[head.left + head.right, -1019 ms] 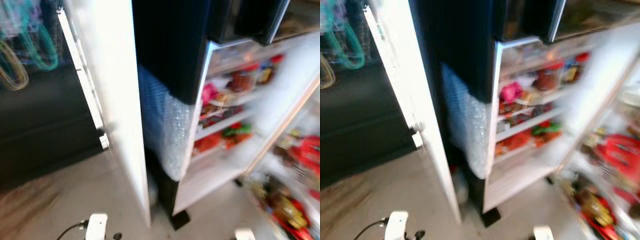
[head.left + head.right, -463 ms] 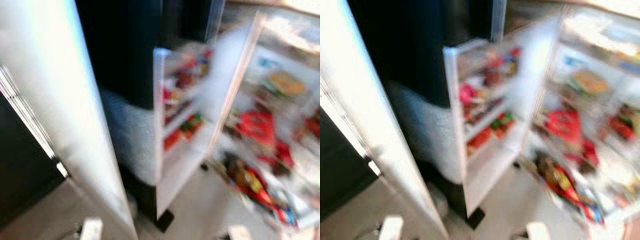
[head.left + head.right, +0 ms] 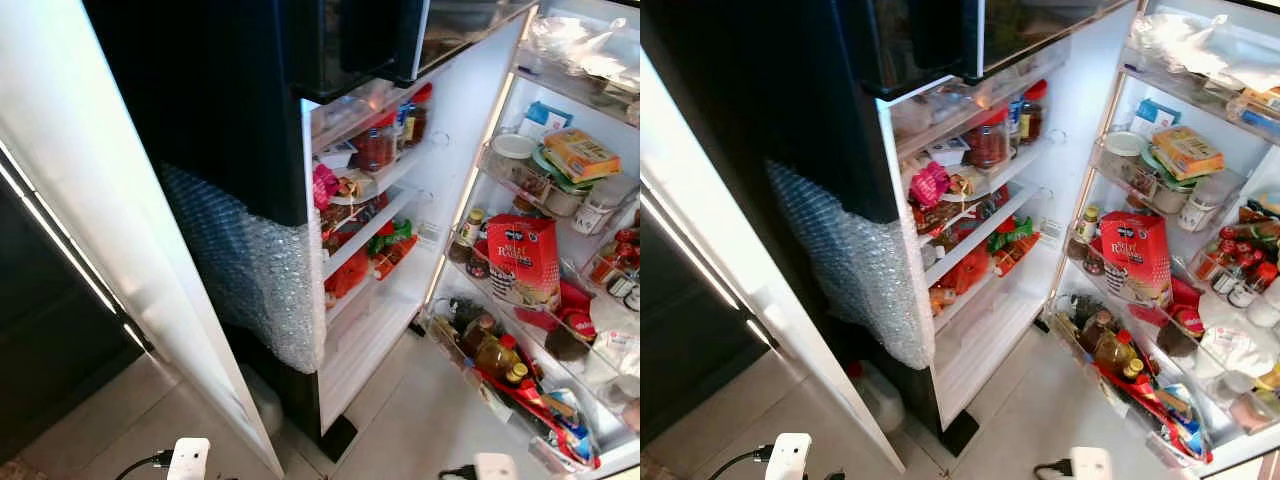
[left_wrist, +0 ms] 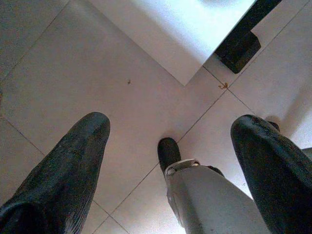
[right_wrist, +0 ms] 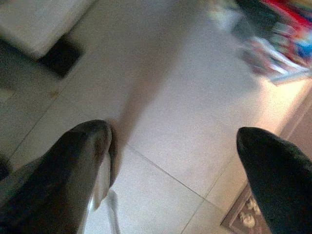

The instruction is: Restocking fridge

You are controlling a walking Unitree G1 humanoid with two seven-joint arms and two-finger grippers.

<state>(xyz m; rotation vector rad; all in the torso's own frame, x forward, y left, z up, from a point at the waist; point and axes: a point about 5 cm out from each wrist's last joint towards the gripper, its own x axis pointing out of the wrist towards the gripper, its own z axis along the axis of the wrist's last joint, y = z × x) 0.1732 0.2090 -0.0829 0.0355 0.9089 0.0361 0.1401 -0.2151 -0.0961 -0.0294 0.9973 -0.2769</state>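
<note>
Both pincers hang low with nothing between their spread fingers: the left pincer (image 4: 168, 146) points at the tiled floor (image 4: 122, 97) by the fridge's black foot (image 4: 242, 48), and the right pincer (image 5: 170, 161) hovers over tiles near the bottom shelf. Well above and ahead of them stands the open fridge (image 3: 470, 180), its door shelves (image 3: 365, 215) crowded, a red bag (image 3: 524, 262) upright inside (bubble wrap (image 3: 250, 270) clings to the fridge's dark side). From the head, bottles (image 3: 1110, 350) show sharply; the right wrist view blurs them.
</note>
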